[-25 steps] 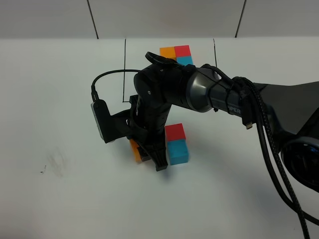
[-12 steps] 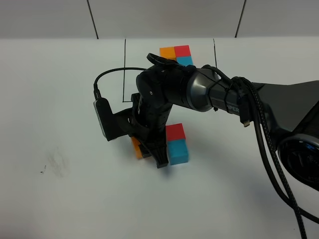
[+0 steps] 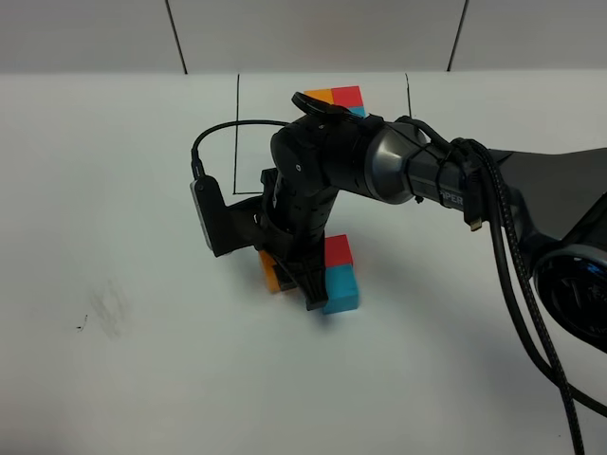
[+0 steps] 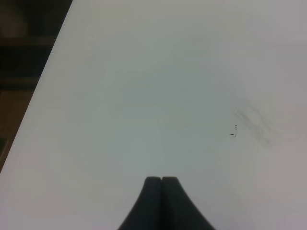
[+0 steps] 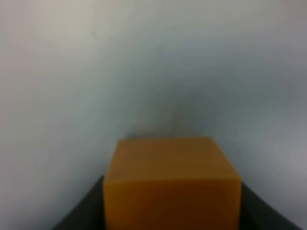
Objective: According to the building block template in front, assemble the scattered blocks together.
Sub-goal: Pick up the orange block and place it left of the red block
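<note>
**Right hand grips the orange cube beside the red-and-blue pair**

The right arm reaches in from the right and bends down steeply, its right hand [image 3: 289, 284] pointing at the counter [image 3: 114, 190]. Its fingers are partly closed around the orange cube [image 5: 171, 184], which fills the space between them in the wrist view. Just beside the hand, on its far side from the wrist camera, sit the red cube [image 3: 339, 250] and blue cube [image 3: 342, 287], touching each other. Beyond the arm, partly hidden by it, lies the template [image 3: 337, 97] of orange, red and blue cubes inside a thin black outline [image 3: 236, 133].

The left hand [image 4: 162, 179] is closed with nothing in it, over bare counter near a faint smudge [image 4: 252, 120].

The counter is plain white, with a pale panelled wall [image 3: 313, 33] behind it.
</note>
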